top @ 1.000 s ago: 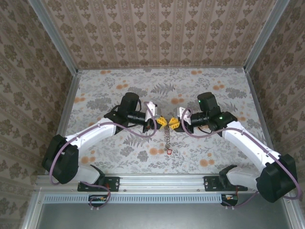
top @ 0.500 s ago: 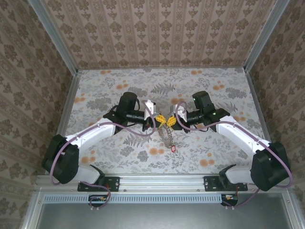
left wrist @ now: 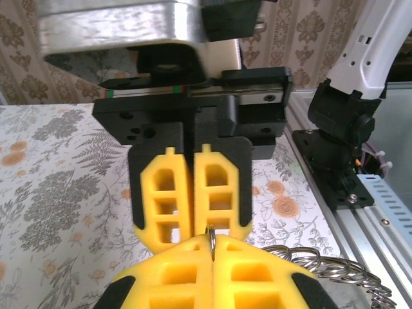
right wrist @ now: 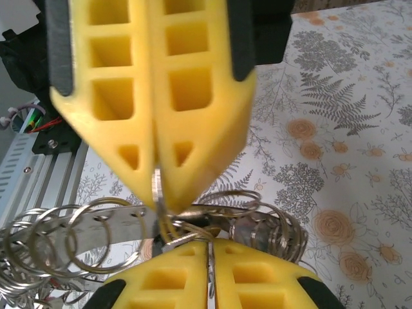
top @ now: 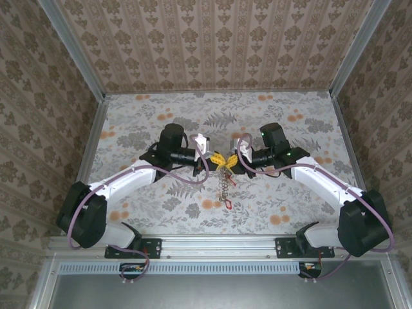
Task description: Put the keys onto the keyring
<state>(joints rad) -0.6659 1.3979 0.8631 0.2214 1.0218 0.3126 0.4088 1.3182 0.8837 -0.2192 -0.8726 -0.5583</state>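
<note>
The left gripper has its yellow jaws pressed flat together on a thin edge of metal, a loop of the keyring poking up from their seam. The right gripper meets it tip to tip, jaws also closed to a hairline, and a wire loop of the same bunch seems caught at their point. I take it they pinch so close together so that one can steady the ring while the other works a coil apart. From that meeting point, above the middle of the bench, the keyring hangs in a short string toward the near edge, ending in a red tag. More silver loops fan out beside the jaws. I can read no lettering on the tag or the yellow fingers.
</note>
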